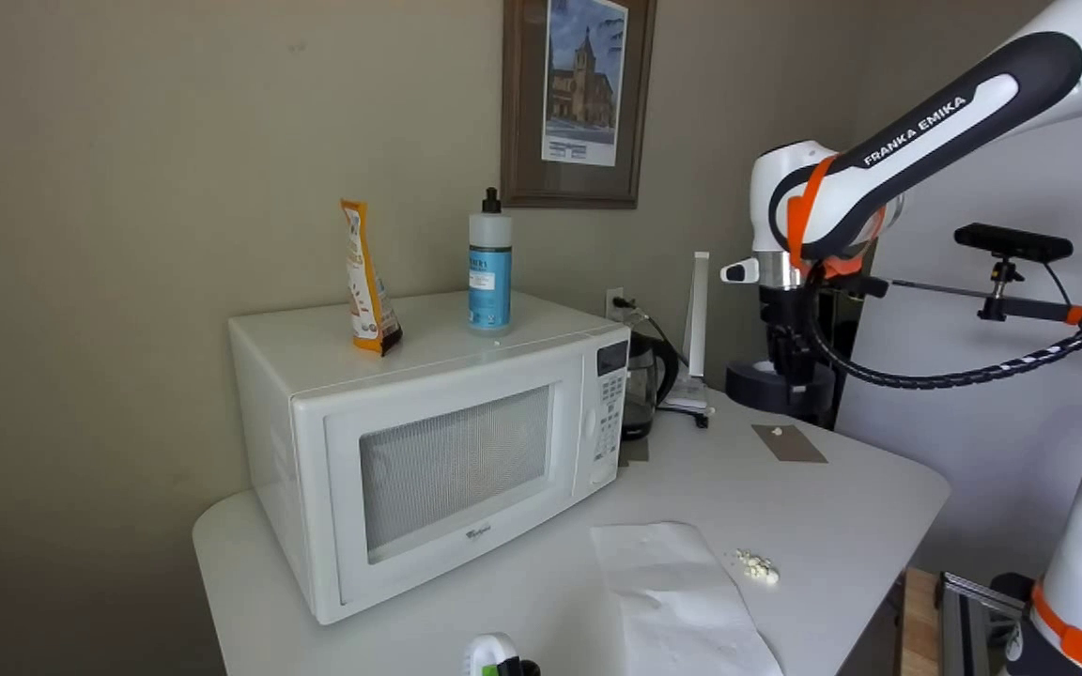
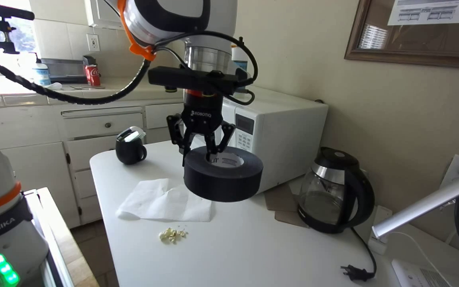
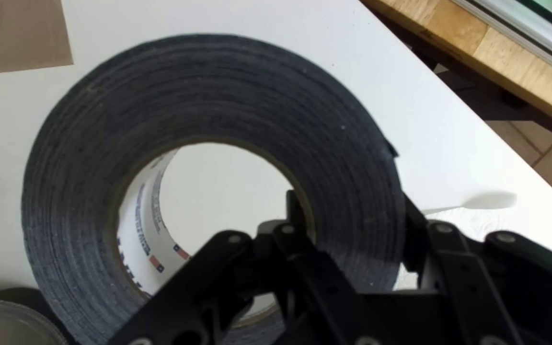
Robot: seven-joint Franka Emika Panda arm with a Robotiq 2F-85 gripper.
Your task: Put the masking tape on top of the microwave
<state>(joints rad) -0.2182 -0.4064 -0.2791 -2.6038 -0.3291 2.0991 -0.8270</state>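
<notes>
Masking tape [image 2: 222, 184], round dark blue-black roll | aloft at 3 o'clock of white boxy microwave [image 1: 447, 460] in an exterior view | black two-fingered gripper [image 2: 196, 158] pinches roll's wall | step: likely transport | next: raise, swing atop microwave

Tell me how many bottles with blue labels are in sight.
2: one bottle stands on the microwave; another bottle is on the back counter near the red can in an exterior view. The robot arm may hide more.
</notes>
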